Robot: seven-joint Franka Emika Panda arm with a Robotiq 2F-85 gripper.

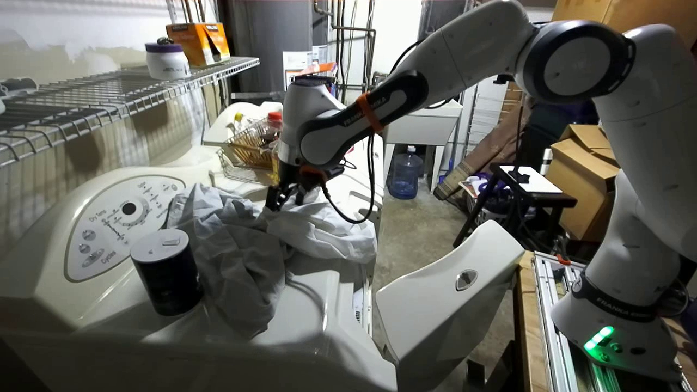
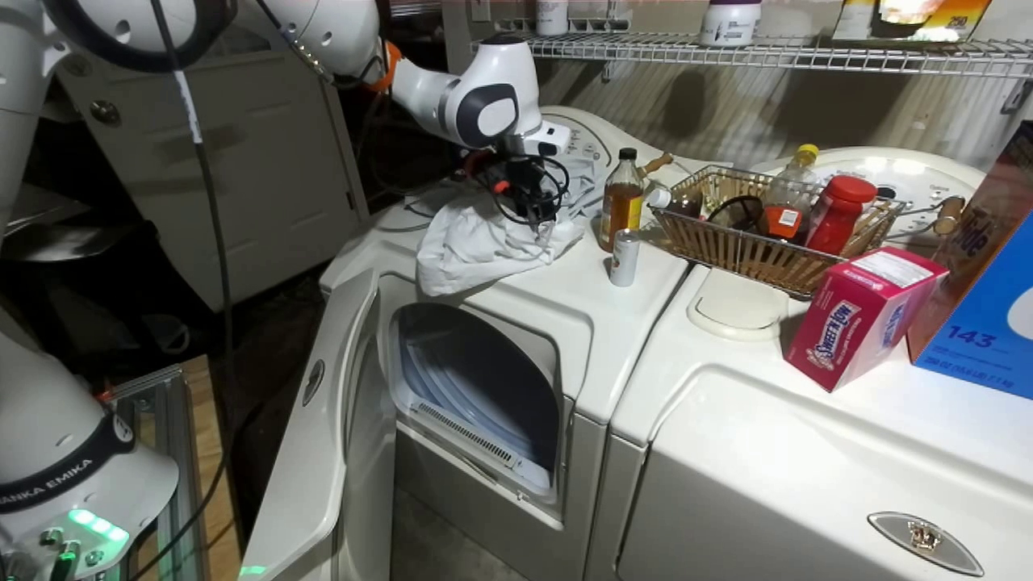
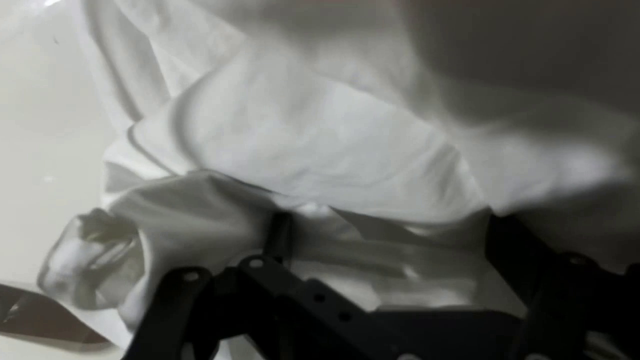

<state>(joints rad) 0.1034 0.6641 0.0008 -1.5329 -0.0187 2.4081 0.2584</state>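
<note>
The gripper (image 3: 390,225) is touching crumpled white cloth (image 2: 476,250), its jaws standing apart. The cloth is lying on a glossy surface (image 2: 569,290).

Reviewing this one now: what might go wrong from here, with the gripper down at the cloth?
The gripper has its jaws apart at loose folds of cloth, so closing may catch only a little fabric, which could slip.

The can and bottle stand close beside the cloth, so dragging it their way might topple them.

The canister stands by the cloth's far end; a tug there could tip it.
</note>
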